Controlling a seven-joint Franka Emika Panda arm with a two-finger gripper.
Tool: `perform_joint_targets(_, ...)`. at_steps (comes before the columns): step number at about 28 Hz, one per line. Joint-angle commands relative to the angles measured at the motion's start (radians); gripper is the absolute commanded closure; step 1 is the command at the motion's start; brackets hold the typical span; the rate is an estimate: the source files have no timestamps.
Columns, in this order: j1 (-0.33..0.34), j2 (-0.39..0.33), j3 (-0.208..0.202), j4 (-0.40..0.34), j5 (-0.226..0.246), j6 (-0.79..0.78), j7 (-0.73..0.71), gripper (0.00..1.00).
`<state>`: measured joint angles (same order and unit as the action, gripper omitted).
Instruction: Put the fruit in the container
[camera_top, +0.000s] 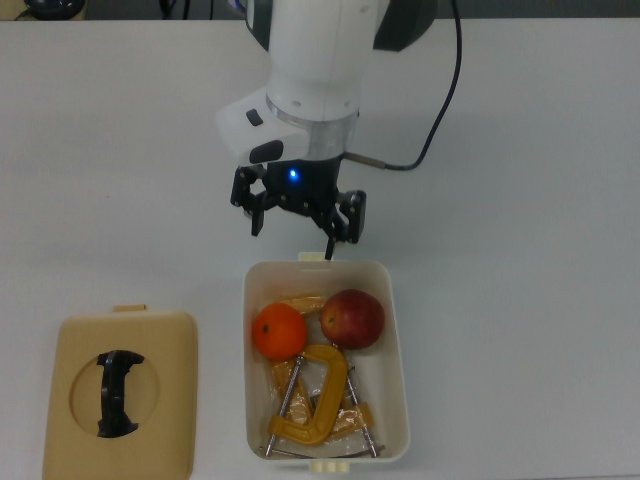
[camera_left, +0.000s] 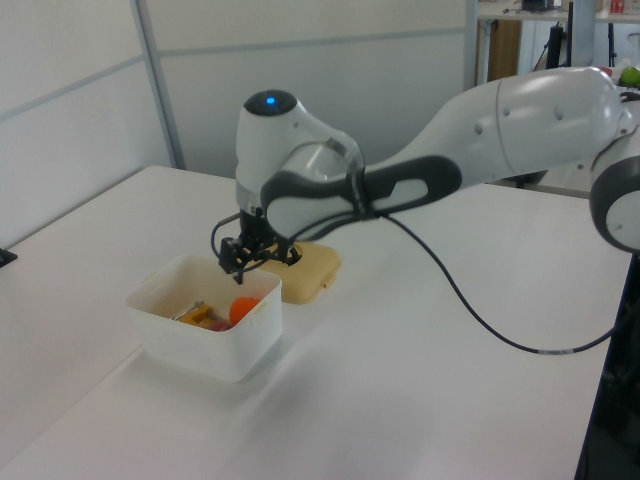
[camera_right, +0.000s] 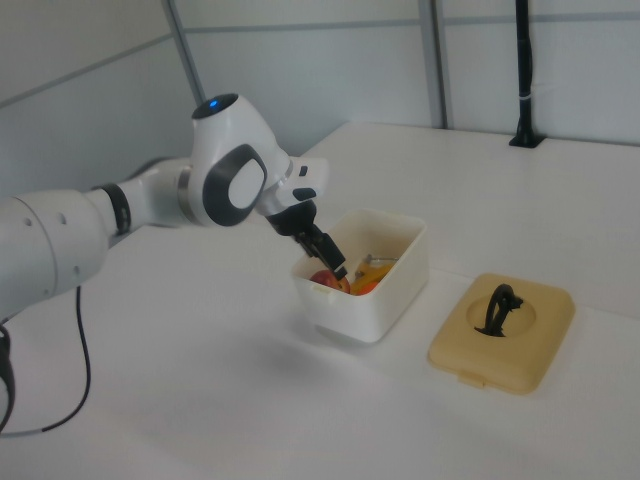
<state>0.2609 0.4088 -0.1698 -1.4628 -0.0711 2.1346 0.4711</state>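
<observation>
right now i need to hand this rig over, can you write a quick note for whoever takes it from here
Gripper: open and empty, above the table just outside the container's far short end in the top view.
Container: cream tub, lid off. The tan lid lies flat on the table to the top view's left of it.
Apple and orange: both inside the tub, side by side, next to the yellow C-clamps.
Done: both fruits are in the container.
Left: nothing for the fruit; I would just lift the arm clear.

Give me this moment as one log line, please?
claw: open, empty, above tub's end | apple: in tub beside orange | clamps: in tub | lid: on table
</observation>
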Motion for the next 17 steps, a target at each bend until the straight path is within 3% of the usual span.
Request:
perform_joint_targets(1, -0.012, -0.062, -0.013, -0.008, 0.093, -0.208, -0.244, 0.00)
perform_joint_targets(10, -0.038, -0.067, -0.013, -0.013, 0.091, -0.376, -0.448, 0.00)
perform_joint_targets(17, -0.071, -0.067, -0.014, -0.013, 0.088, -0.404, -0.471, 0.00)
